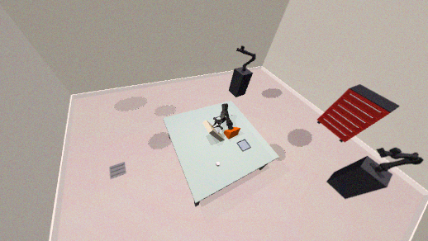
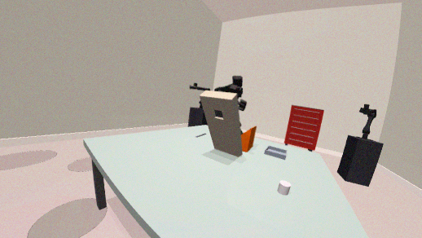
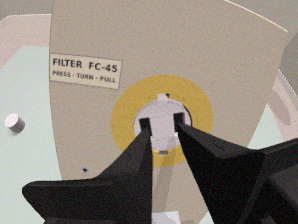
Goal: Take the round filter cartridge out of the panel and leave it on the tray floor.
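Gripper (image 3: pixel 160 131) sits dead ahead on the filter cartridge (image 3: pixel 161 112), fingertips at its face, apparently entering the two slots either side of the centre rib. Jaws narrow, partly closed, gripping nothing solid by the look of it. Cartridge is seated flush in the service panel (image 3: pixel 87 123), yellow ring (image 3: pixel 127 119) around it. Extraction axis runs straight back toward the wrist. Tray (image 1: pixel 244 144) lies off to the gripper's side, well apart.

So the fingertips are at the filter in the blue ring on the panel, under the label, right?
Not quite: the ring around the filter is yellow, not blue, as the wrist view shows. The gripper fingertips are at the filter on the panel, below the label.
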### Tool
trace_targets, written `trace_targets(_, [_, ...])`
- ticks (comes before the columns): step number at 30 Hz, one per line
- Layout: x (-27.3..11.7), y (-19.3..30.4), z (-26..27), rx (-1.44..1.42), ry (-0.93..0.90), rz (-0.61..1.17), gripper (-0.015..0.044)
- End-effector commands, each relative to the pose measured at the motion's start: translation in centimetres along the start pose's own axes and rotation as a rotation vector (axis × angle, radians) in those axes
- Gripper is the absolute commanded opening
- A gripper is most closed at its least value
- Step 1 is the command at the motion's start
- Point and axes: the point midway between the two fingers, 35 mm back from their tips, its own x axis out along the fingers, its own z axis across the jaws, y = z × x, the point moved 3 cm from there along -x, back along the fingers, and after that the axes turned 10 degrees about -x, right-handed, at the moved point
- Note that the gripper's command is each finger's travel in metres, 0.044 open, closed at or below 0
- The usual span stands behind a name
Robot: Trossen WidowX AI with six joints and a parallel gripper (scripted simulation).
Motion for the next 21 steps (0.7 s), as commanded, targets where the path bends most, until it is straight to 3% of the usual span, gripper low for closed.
trace_targets(1, [0.02,-0.06,-0.04,-0.004,-0.003,0.000,0.0101])
trace_targets(21, [0.32,0.06,0.03,-0.004,-0.003,0.000,0.0101])
